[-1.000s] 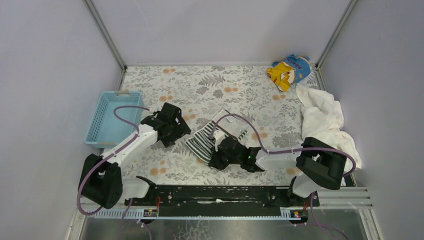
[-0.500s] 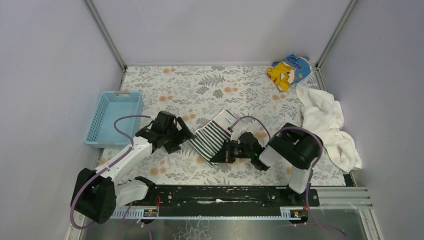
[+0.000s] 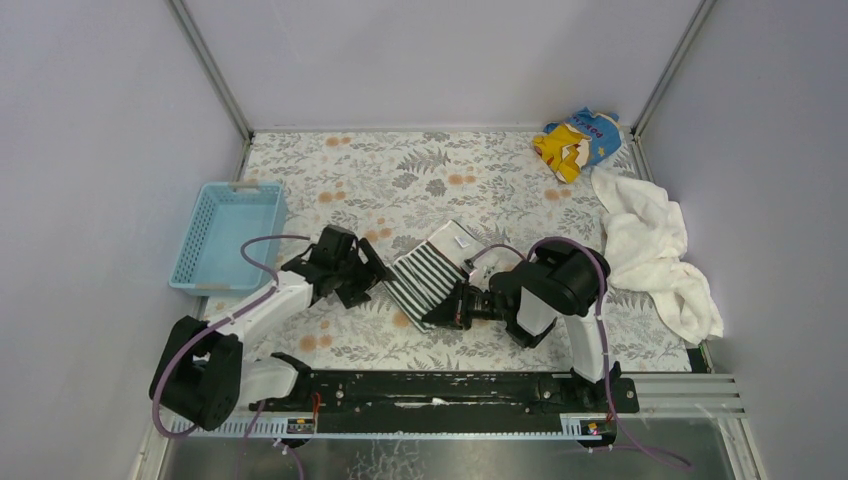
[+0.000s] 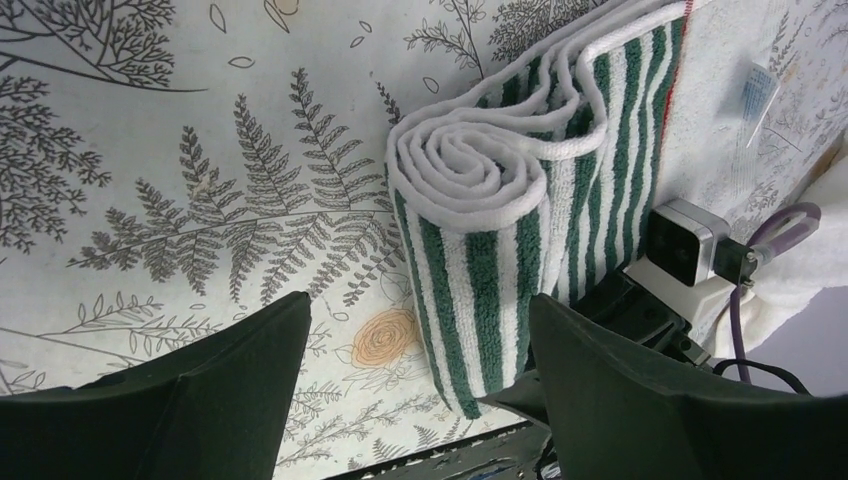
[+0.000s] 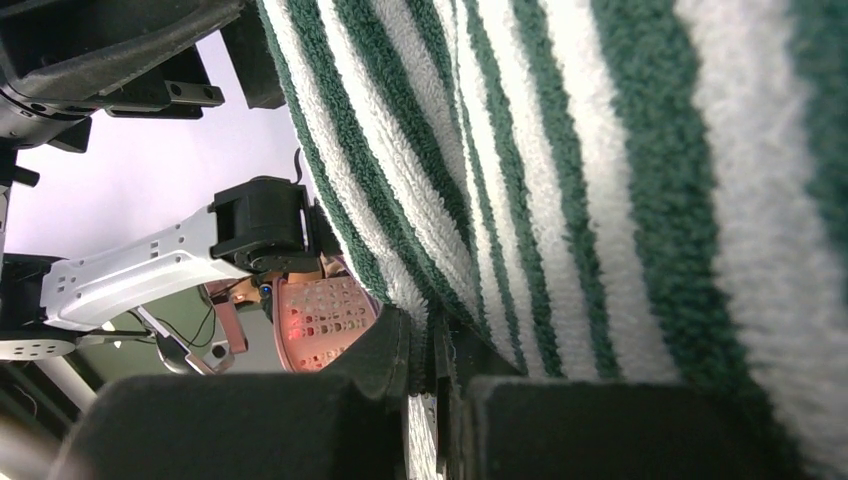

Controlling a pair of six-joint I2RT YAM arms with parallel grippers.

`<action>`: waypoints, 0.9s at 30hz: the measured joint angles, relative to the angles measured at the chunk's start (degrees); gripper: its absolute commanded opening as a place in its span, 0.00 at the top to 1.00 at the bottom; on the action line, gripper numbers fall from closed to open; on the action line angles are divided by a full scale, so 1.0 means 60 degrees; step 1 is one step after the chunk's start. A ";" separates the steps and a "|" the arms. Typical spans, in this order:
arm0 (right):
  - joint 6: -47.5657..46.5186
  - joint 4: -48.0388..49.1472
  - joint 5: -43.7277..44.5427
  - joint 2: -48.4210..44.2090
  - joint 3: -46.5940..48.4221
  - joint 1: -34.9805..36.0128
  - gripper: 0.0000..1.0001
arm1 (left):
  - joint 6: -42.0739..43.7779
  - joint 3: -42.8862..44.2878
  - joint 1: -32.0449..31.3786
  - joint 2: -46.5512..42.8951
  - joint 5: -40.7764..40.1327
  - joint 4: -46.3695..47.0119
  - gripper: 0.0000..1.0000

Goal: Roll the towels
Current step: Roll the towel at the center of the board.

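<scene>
The small striped towel (image 3: 428, 275) lies mid-table, its near part rolled into a spiral (image 4: 480, 190) with the far part flat. My left gripper (image 3: 372, 277) is open and empty just left of the roll; its fingers (image 4: 230, 390) stand wide apart, facing the roll's end. My right gripper (image 3: 452, 308) is shut on the towel's near right edge (image 5: 440, 330), with striped cloth filling the right wrist view. The large white terry towel (image 3: 650, 250) lies crumpled at the right edge.
A light blue basket (image 3: 225, 235) stands at the left. A yellow-and-blue printed cloth (image 3: 575, 140) lies in the far right corner. The black base rail (image 3: 440, 390) runs along the near edge. Walls enclose the table.
My right arm has folded in, its elbow swinging left while the gripper stays at the towel. My left gripper has moved down and right, closer to the roll's left end.
</scene>
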 measured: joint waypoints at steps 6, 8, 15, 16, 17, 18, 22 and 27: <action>0.0168 -0.0135 -0.0051 0.0047 0.0095 -0.0004 1.00 | -0.0087 0.0000 0.0000 0.0696 0.0044 0.0492 0.32; 0.0208 -0.0135 -0.0058 0.0076 0.0113 -0.0007 0.99 | -0.0106 0.0000 0.0000 0.1013 0.0051 0.0670 0.33; 0.0062 -0.0743 -0.0219 -0.0069 0.0328 -0.0015 0.86 | -0.0189 0.0091 -0.0004 0.1781 0.0044 0.1082 0.43; -0.0018 -0.1035 -0.0229 -0.0189 0.0379 -0.0018 0.83 | -0.0200 0.0142 -0.0004 0.1883 0.0044 0.1104 0.43; -0.0120 -0.1351 -0.0244 -0.0346 0.0430 -0.0018 0.80 | -0.0233 0.0208 -0.0004 0.1996 0.0044 0.1126 0.44; -0.0244 -0.1749 -0.0266 -0.0535 0.0495 -0.0018 0.77 | -0.0248 0.0270 -0.0004 0.2095 0.0044 0.1133 0.45; -0.1009 -0.3687 -0.0288 -0.1432 0.0871 -0.0018 0.64 | -0.0346 0.0492 -0.0066 0.2426 0.0033 0.1166 0.48; -0.2284 -0.6415 -0.0215 -0.2605 0.1475 -0.0018 0.49 | -0.0423 0.0652 -0.0109 0.2641 -0.0051 0.1162 0.50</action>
